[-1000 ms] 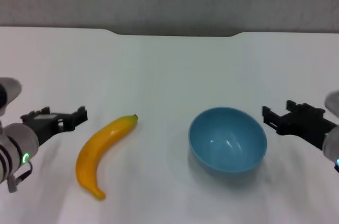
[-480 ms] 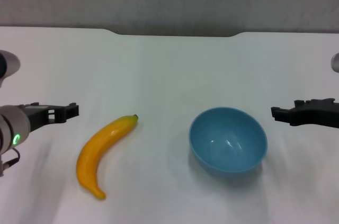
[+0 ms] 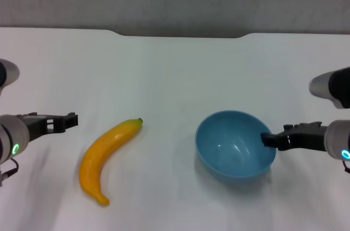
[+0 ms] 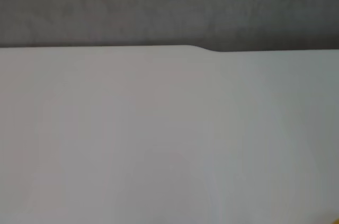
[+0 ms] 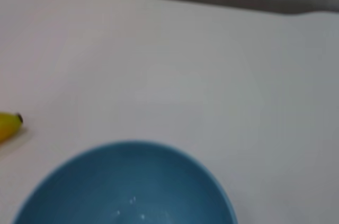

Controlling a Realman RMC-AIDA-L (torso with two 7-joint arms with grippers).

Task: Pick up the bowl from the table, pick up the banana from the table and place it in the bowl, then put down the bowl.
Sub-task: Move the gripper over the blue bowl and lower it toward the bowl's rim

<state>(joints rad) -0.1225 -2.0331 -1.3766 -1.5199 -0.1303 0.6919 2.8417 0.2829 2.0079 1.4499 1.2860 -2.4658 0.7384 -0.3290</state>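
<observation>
Right gripper (image 3: 267, 139) reaches the bowl (image 3: 235, 144) rim, finger state unclear; banana (image 3: 106, 158) lies apart

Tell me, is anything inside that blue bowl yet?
No. The bowl shows only its bare glossy inside; the banana lies apart on the table. The right hand covers a bit of the rim.

Glossy smooth bowl (image 3: 235, 146); smooth-skinned banana (image 3: 105, 157); matt table (image 3: 175, 72).

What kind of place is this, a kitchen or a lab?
Probably a robot test bench, not a kitchen: a bare white table before a plain grey wall, holding only a banana and a blue bowl, with robot arms either side.
</observation>
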